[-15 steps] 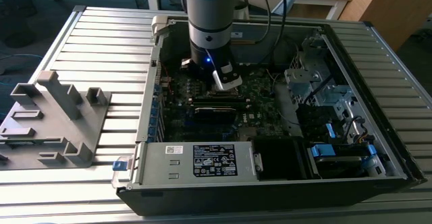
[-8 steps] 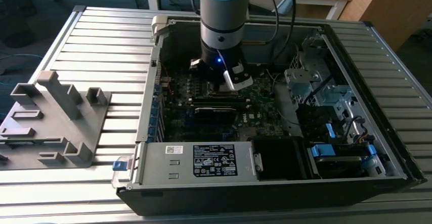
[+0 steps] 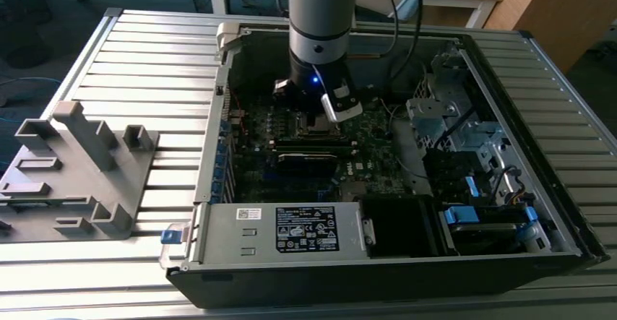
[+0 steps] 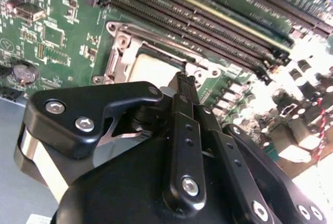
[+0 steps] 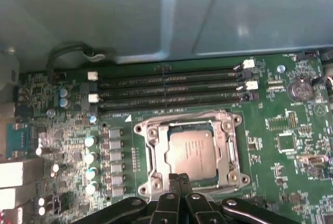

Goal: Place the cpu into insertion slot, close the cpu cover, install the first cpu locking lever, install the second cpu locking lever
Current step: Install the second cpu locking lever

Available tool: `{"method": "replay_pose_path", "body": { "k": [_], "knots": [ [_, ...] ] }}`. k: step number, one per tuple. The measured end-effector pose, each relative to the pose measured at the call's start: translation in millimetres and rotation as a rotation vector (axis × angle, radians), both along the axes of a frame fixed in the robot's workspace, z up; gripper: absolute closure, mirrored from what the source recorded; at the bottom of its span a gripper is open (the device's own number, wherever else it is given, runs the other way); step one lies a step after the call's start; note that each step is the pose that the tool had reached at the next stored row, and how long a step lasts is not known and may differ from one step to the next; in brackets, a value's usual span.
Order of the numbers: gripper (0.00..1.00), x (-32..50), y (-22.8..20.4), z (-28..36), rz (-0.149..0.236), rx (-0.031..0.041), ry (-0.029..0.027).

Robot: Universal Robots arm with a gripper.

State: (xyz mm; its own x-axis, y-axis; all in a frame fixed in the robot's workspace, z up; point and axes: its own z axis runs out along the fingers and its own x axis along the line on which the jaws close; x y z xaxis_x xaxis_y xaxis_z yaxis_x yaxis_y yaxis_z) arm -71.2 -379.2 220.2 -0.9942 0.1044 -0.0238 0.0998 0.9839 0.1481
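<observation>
The gripper (image 5: 179, 178), fingers pressed together and holding nothing, touches the lower edge of the cpu cover (image 5: 227, 154), closed over the cpu (image 5: 191, 154) mid-frame.

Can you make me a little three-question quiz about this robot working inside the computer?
1. True or false: the cpu already sits in the insertion slot with the cpu cover down around it.
2. The gripper is nearest to: A) the power supply box, B) the cpu cover, C) the grey plastic stand.
3. Fill in: the jaws are pressed ____ at the edge of the cpu cover.

Key: 1 true. 2 B. 3 together.
</observation>
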Motion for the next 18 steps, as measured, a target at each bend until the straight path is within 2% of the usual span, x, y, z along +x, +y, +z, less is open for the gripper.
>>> {"method": "replay_pose_path", "body": {
  "k": [1, 2, 4, 6, 7, 9, 11, 16, 18],
  "knots": [
    [0.89, 0.1, 2.4, -0.1, 0.000, -0.0035, 0.0000],
    [0.89, 0.2, 4.8, -0.2, 0.000, -0.0107, 0.0001],
    [0.89, 0.4, 9.6, -0.6, 0.000, -0.0273, 0.0000],
    [0.89, 0.3, 12.6, -1.1, -0.001, -0.0461, 0.0001],
    [0.89, 0.3, 14.7, -1.4, -0.001, -0.0524, 0.0001],
    [0.89, 1.3, 18.3, -1.6, -0.001, -0.0583, 0.0000],
    [0.89, 4.6, 20.5, -1.9, -0.001, -0.0604, 0.0004],
    [0.89, 14.2, 22.1, -2.2, -0.001, -0.0682, 0.0019],
    [0.89, 15.6, 22.3, -2.3, -0.001, -0.0698, 0.0021]
  ]
}}
